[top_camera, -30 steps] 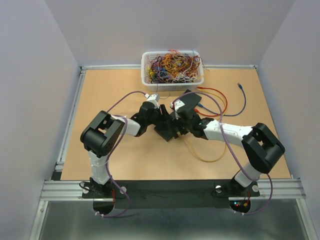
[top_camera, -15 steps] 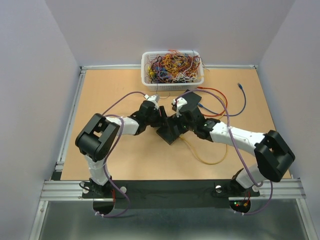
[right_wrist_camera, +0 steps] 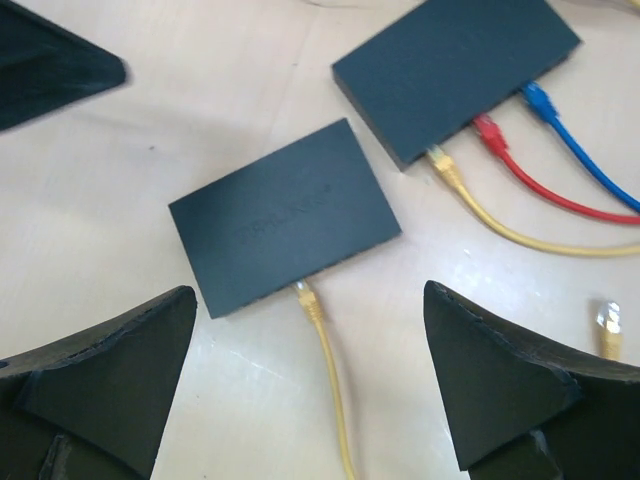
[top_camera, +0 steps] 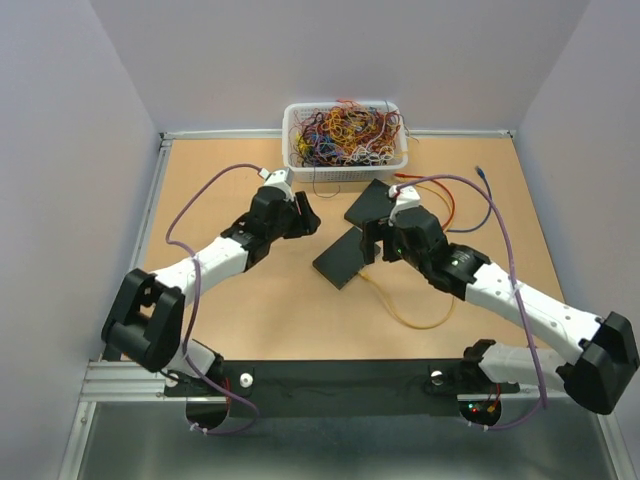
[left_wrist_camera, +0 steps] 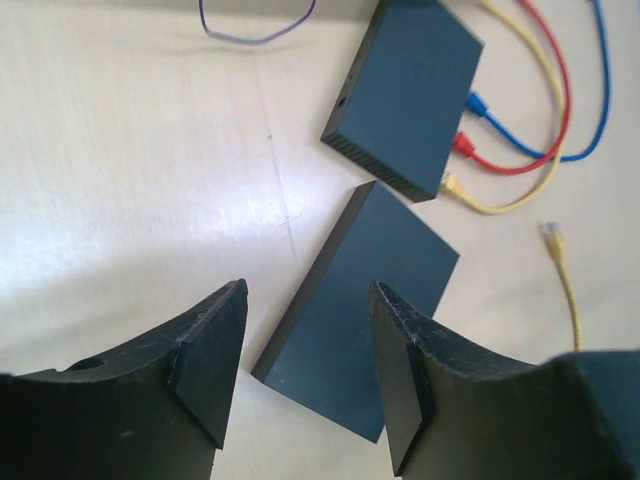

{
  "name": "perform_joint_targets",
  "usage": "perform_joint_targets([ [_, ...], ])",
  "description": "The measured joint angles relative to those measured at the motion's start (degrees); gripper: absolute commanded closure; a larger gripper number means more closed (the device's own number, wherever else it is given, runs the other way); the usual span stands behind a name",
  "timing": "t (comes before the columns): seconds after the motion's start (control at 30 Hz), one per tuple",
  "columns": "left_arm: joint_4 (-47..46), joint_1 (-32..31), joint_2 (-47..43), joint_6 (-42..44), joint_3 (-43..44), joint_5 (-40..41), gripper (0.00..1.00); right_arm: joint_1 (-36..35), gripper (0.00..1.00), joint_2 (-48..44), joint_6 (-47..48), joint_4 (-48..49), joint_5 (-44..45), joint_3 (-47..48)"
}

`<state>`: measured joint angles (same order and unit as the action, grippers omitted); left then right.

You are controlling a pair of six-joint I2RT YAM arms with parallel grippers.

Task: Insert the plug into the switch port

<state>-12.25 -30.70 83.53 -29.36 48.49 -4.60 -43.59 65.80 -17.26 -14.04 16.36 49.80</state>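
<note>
- A flat black rectangular network switch is seen lying on the light wooden table, between the two arms.
- A yellow plug on a yellow cable is seen at the near edge of this switch. It appears to be seated in a port, though the port itself cannot be made out.
- The cable is laid away from the switch toward the robot's side of the table.
- A second black switch box lies just beyond the first, close to it but not touching. A yellow connector, a red connector and a blue connector are plugged into its edge side by side.
- A loose yellow connector lies unplugged on the table to the right of both boxes.
- The left gripper is held above the table with its jaws apart and nothing between them; the first switch is seen below the gap.
- The right gripper is spread wide and empty, raised over the plugged-in cable.
- A white plastic basket filled with tangled coloured wires is set at the far edge.
</note>
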Motion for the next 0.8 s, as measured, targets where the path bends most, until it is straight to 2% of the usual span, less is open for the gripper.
perform_joint_targets([
  [0.3, 7.08, 0.00, -16.72, 5.60, -0.70, 3.78, 0.38, 0.00, 0.00, -11.37, -1.86, -10.51, 6.73, 0.02],
  [0.6, 15.93, 0.00, -33.11, 8.37, -3.04, 15.74, 0.32, 0.00, 0.00, -20.52, -6.03, -18.10, 7.32, 1.40],
  [0.8, 20.79, 0.00, -39.26, 11.41, -3.04, 20.52, 0.32, 0.00, 0.00, -22.38, -7.91, -23.37, 13.27, 2.01],
])
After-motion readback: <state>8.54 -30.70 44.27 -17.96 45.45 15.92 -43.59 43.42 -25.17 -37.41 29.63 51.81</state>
